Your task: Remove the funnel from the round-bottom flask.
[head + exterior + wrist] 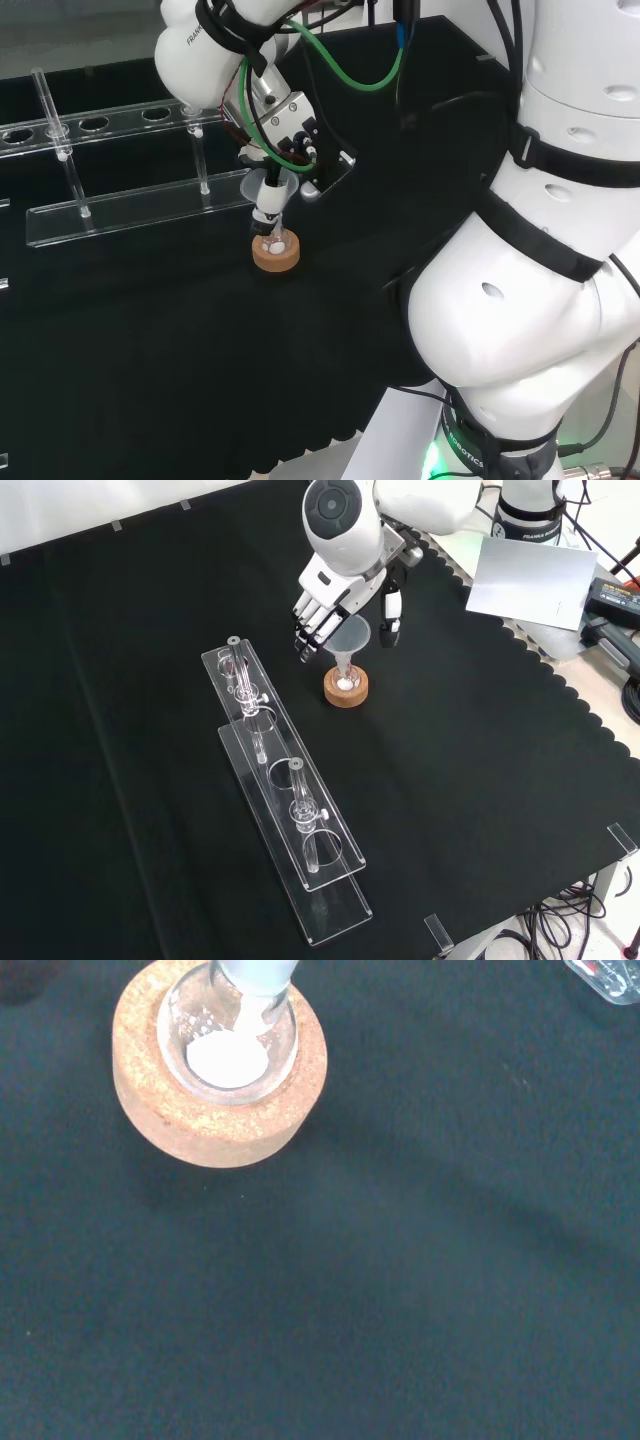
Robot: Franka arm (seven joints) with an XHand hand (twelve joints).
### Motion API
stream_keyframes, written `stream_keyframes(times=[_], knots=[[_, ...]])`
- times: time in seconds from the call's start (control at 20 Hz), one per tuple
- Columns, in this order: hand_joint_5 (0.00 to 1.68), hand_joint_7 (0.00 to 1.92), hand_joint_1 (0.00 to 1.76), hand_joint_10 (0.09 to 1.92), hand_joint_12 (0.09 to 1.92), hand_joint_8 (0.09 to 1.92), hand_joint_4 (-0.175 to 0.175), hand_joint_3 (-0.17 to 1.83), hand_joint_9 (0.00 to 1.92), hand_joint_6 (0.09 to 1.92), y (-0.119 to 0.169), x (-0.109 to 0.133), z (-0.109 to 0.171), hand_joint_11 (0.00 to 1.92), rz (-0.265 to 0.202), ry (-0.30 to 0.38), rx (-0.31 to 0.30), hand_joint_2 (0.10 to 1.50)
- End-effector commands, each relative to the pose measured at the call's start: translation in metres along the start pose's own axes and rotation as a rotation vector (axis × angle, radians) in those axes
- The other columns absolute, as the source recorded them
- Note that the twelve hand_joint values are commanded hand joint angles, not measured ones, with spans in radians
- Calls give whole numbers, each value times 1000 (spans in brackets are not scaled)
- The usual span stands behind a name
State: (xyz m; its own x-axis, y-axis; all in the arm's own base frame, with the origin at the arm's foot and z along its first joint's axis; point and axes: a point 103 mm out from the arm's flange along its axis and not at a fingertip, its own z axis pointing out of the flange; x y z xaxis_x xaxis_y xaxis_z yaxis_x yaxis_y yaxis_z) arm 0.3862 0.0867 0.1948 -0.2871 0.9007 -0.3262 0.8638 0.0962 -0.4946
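Look first at the funnel (349,636): it is a small clear cone, wide at the mouth and pale against the black cloth (480,780), narrowing to a thin stem that points straight down into the neck of the round-bottom flask (345,677). In the front view you can see its rim as a light oval just under the hand (325,612), and in the head view the same cone (268,185) shows as a faint grey cup with a finger in front of it. The flask is clear glass too, sitting in a cork ring (150,1110) whose tan, grainy surface is plain in the wrist view; inside the flask you will notice a patch of white powder (228,1058) at the bottom, with the frosted tip of the stem above it. The hand sits right at the funnel, its dark-tipped fingers (312,630) hanging down on the left of the cone in the front view and the thumb (391,608) on the right, so the funnel stands between them. Whether they touch or pinch the cone, you cannot tell from these views. To the left in the front view, near the flask, a long clear rack (285,810) lies on the cloth.
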Motion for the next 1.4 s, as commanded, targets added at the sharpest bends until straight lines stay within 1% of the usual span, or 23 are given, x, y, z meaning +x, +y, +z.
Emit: stream_keyframes(times=[0.05,0.25,0.35,0.5,0.7,0.9,1.1,1.3,1.4], knots=[[170,88,640,752,1460,637,33,148,313,87,2,-2,0,405,3,-4,-3,700],[240,154,652,698,1442,635,30,169,401,87,3,2,-1,435,17,-11,-16,704],[306,247,663,641,1428,635,24,191,514,87,4,2,1,455,21,-9,-18,710],[380,388,684,554,1400,623,17,237,672,87,3,1,3,488,32,-22,-38,717],[469,571,751,466,1336,607,8,335,881,87,1,0,-2,570,56,-48,-92,738],[537,673,811,403,1291,587,-1,432,1021,87,-3,-3,-11,627,68,-71,-124,748],[646,735,861,375,1260,581,1,491,1109,87,-7,-5,-18,671,69,-70,-122,758],[684,755,870,373,1257,584,3,504,1137,101,-13,-8,-24,692,73,-62,-94,759],[692,762,871,367,1249,583,4,512,1146,110,-17,-11,-29,702,78,-66,-90,756]])
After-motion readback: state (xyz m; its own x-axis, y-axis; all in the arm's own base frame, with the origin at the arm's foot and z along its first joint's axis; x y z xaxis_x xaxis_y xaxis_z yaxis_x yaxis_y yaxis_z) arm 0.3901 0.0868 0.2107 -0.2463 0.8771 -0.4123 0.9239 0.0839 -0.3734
